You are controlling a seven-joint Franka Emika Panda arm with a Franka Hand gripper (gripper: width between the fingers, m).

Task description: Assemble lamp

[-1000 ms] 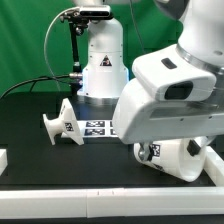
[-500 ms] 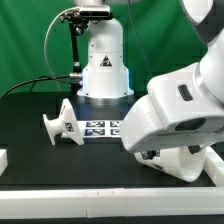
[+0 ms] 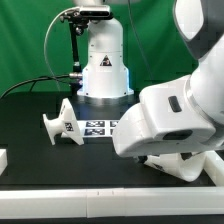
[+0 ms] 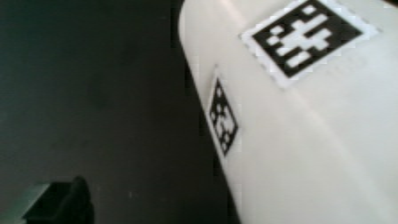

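Observation:
The lamp shade [image 3: 186, 166], a large white tapered part with tags, lies at the exterior view's lower right, mostly covered by my arm's housing. In the wrist view the shade [image 4: 311, 120] fills one side, very close, with two tags showing. My gripper [image 4: 199, 208] is hidden behind the arm in the exterior view. In the wrist view one dark finger [image 4: 54, 203] shows over the black table, well apart from the shade's edge. The other finger is hidden. The small flared base [image 3: 62, 125] lies on its side at the exterior view's left. The bulb is out of view.
The marker board [image 3: 100, 127] lies flat mid-table beside the base. The big white robot pedestal [image 3: 103, 62] stands behind it with cables. A white block [image 3: 3, 160] sits at the left edge, and a white rim [image 3: 214, 170] runs along the right.
My arm has dropped lower, covering more of the shade. The base and marker board have not moved.

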